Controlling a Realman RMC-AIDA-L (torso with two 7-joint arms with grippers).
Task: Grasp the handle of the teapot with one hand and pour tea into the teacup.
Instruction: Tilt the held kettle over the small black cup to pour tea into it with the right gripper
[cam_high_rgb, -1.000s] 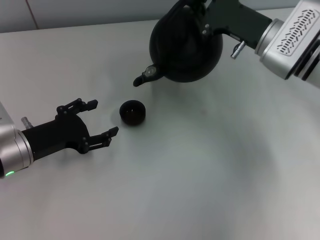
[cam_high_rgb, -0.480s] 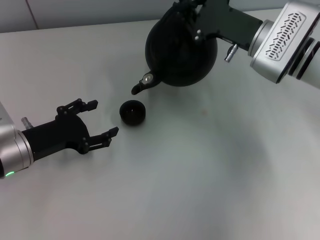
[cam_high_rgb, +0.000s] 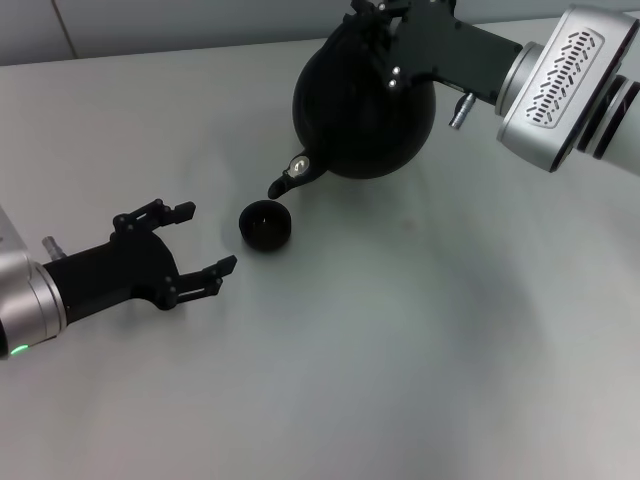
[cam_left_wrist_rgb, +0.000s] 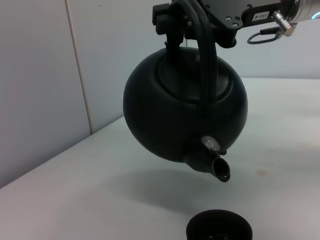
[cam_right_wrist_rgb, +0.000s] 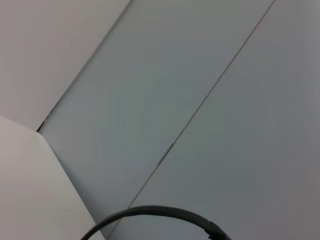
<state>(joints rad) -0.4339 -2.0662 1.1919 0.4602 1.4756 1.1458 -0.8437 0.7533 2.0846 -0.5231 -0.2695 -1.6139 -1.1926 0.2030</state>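
Note:
The matte-black teapot (cam_high_rgb: 365, 110) hangs in the air, tilted, with its short spout (cam_high_rgb: 285, 182) pointing down just behind and above the small black teacup (cam_high_rgb: 266, 224). In the left wrist view the teapot (cam_left_wrist_rgb: 170, 115) hangs over the teacup (cam_left_wrist_rgb: 218, 231), and no liquid shows at the spout (cam_left_wrist_rgb: 219, 169). My right gripper (cam_high_rgb: 385, 18) is shut on the top of the arched handle (cam_left_wrist_rgb: 206, 60). A thin arc of the handle (cam_right_wrist_rgb: 150, 212) crosses the right wrist view. To the left of the cup, my left gripper (cam_high_rgb: 207, 237) rests open and holds nothing.
A pale tabletop (cam_high_rgb: 400, 340) stretches around the cup, with a light wall (cam_high_rgb: 200, 20) behind its far edge. The left arm (cam_high_rgb: 60, 290) lies low at the near left. The right arm (cam_high_rgb: 570, 80) reaches in from the far right.
The right arm has carried the teapot a little left and down. Its spout now sits closer to the teacup. The left arm has stayed still.

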